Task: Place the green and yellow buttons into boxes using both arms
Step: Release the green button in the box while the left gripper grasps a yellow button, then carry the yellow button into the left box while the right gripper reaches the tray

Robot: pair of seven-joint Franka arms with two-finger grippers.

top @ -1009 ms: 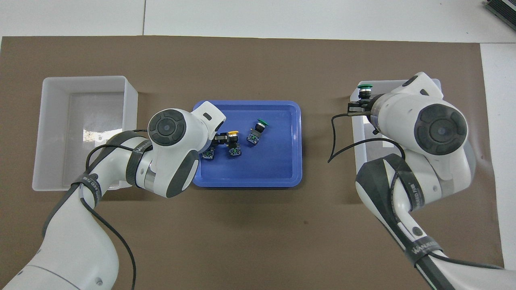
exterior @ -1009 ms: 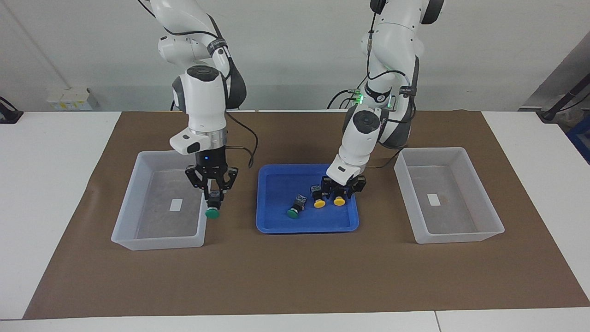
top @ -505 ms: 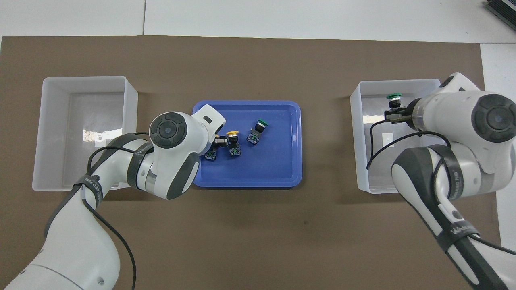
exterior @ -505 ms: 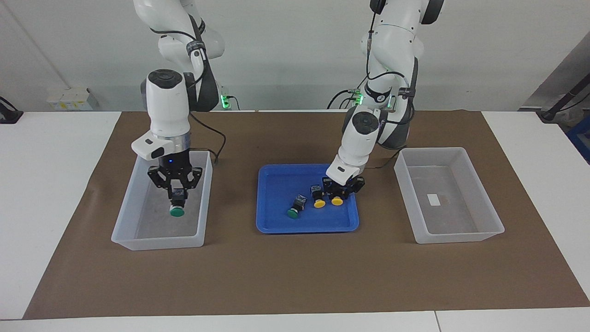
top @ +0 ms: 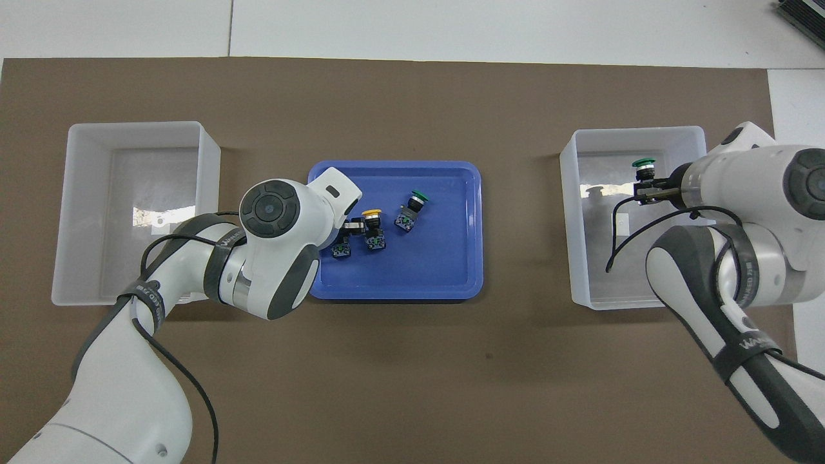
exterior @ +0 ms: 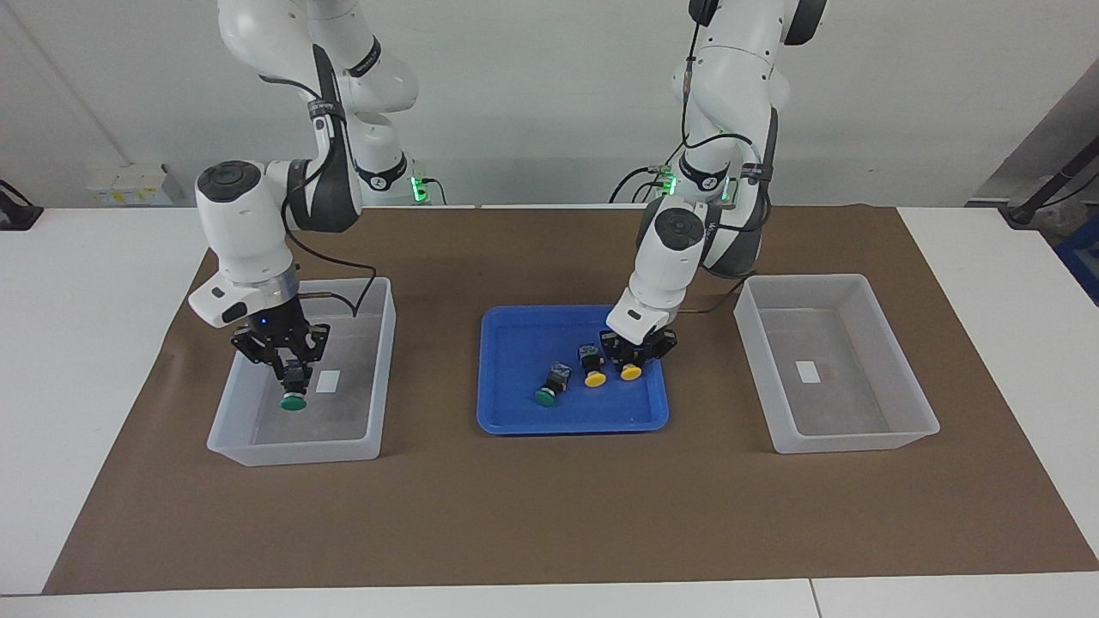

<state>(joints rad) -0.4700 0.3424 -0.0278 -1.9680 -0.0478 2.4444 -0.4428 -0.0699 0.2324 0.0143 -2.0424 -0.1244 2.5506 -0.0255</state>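
so, progress: no button released in a box yet.
right end effector (exterior: 293, 378): clamped on a green button (exterior: 294, 400), high inside its box (exterior: 378, 360).
left end effector (exterior: 636, 351): around a yellow button (exterior: 631, 372) in the tray (exterior: 515, 421); grip unclear.
left: one green, one yellow.

Overhead: left arm's wrist (top: 277, 248) covers the left gripper and one yellow button's cap; only that button's body (top: 340, 250) shows. Right arm (top: 741, 212) overlaps its box (top: 573, 219). Both arms cut off by bottom edge.
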